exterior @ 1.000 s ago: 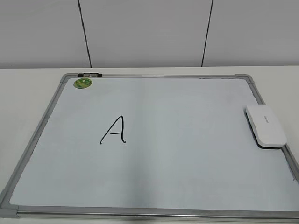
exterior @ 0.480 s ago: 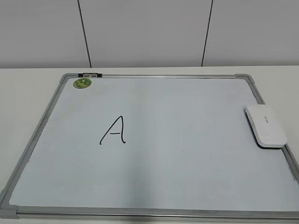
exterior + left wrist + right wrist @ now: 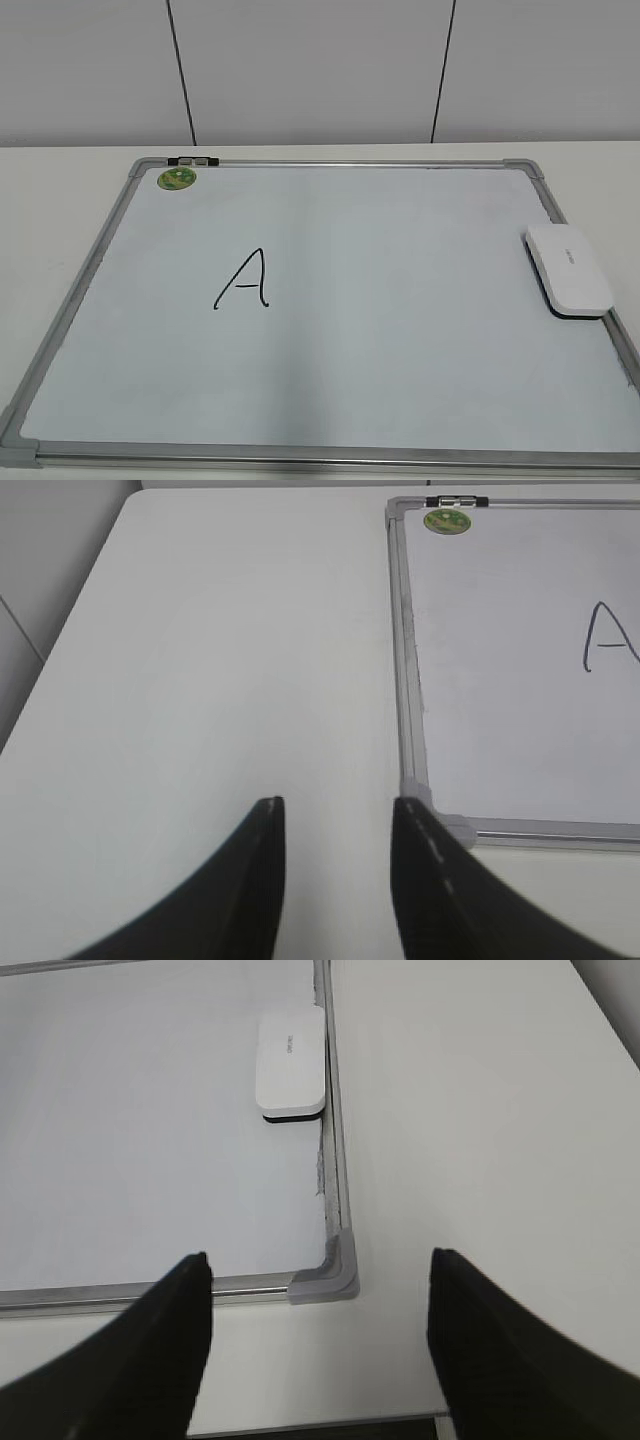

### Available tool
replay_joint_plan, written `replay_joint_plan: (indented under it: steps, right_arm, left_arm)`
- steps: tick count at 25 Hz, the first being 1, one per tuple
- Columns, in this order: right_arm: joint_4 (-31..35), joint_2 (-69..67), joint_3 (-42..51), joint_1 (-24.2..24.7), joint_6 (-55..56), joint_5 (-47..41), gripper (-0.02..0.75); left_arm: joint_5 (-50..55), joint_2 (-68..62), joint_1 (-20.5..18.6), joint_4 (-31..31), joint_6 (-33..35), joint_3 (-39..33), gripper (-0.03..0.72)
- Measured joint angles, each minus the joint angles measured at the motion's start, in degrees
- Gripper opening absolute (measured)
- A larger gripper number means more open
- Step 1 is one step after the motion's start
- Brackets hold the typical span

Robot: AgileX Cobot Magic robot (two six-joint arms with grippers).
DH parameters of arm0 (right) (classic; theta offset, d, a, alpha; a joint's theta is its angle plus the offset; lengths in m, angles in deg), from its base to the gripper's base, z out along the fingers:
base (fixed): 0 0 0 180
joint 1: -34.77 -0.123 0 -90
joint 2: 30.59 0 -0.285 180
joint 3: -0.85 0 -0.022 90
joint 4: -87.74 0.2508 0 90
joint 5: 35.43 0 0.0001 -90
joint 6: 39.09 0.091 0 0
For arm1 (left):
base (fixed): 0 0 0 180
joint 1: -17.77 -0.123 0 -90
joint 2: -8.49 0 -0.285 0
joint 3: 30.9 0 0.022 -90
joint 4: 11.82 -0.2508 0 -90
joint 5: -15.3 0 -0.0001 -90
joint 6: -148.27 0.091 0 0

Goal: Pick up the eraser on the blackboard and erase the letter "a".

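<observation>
Two pairs of dark fingers hang spread and empty over the white worktop (image 3: 200, 660): the right gripper (image 3: 318, 1345) gapes wide near the board's grey corner, the left gripper (image 3: 335, 825) stands narrowly parted beside the opposite corner. The white rounded-rectangular plastic eraser (image 3: 291, 1063) lies flat on the large white grey-framed blackboard (image 3: 400, 300), touching its right frame, well apart from the only letter visible, a black marker "A" (image 3: 243, 280) left of centre. The right arm is probably best placed; its fingers should straddle the eraser's narrow width and descend squarely without catching the frame.
</observation>
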Motion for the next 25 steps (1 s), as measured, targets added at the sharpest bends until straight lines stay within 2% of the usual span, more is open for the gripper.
replay_joint_plan:
  steps: [25]
  right_arm:
    - [0.0,0.0,0.0,0.0,0.0,0.0,0.501]
  left_arm:
    - [0.0,0.0,0.0,0.0,0.0,0.0,0.244]
